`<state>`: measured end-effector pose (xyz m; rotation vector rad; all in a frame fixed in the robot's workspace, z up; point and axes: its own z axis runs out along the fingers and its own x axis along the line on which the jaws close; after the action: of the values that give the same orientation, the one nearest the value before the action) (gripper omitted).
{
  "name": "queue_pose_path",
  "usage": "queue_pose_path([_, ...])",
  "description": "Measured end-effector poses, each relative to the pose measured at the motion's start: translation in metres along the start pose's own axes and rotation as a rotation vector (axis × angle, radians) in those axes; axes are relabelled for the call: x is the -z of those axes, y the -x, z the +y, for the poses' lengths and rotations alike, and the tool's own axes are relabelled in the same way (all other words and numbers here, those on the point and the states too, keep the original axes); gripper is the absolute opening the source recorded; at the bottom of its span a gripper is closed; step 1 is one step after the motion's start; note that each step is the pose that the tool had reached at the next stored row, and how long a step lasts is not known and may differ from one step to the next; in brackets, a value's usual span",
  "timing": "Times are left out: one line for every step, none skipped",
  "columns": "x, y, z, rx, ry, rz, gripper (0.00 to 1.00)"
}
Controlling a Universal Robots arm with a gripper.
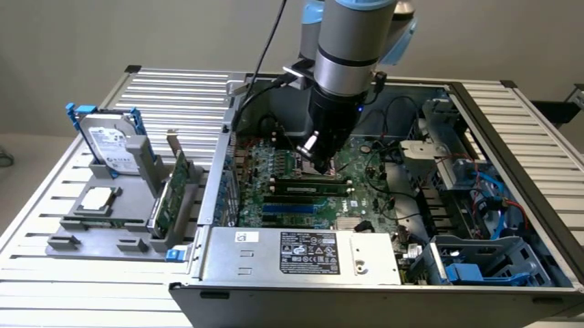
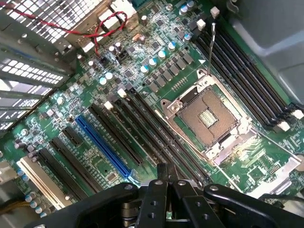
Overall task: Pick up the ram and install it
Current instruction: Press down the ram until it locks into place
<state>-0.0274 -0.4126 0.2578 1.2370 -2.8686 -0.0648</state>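
Gripper [image 2: 167, 183] shut, empty, low over motherboard [image 1: 360, 198].
Ram [image 1: 308, 183] seated in slot beside CPU socket [image 2: 206, 116]; case walls close around arm.

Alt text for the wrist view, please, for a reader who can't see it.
The gripper, jaws shut, hangs close over a green motherboard with long black slots, one blue slot and an empty CPU socket.

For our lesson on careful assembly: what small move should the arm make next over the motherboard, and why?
Probably a slight press straight down: the gripper, jaws shut, sits over the ram, which appears to stand in a black slot beside the CPU socket.
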Motion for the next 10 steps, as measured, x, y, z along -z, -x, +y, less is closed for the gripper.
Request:
queue_pose_path([0.0,0.0,0.0,-0.016,0.0,-0.0007,0.11])
queue_pose_path([0.0,0.0,0.0,-0.031,0.0,-0.0015,0.11])
queue_pose_path([0.0,0.0,0.0,-0.047,-0.0001,-0.0022,0.11])
queue_pose_path([0.0,0.0,0.0,-0.063,-0.0001,-0.0029,0.11])
queue_pose_path([0.0,0.0,0.0,-0.079,-0.0002,-0.0037,0.11])
queue_pose_path([0.0,0.0,0.0,-0.094,-0.0002,-0.0044,0.11])
queue_pose_path([0.0,0.0,0.0,-0.111,-0.0002,-0.0051,0.11])
queue_pose_path([0.0,0.0,0.0,-0.128,-0.0002,-0.0059,0.11])
queue_pose_path([0.0,0.0,0.0,-0.144,-0.0003,-0.0066,0.11])
queue_pose_path([0.0,0.0,0.0,-0.159,-0.0003,-0.0074,0.11])
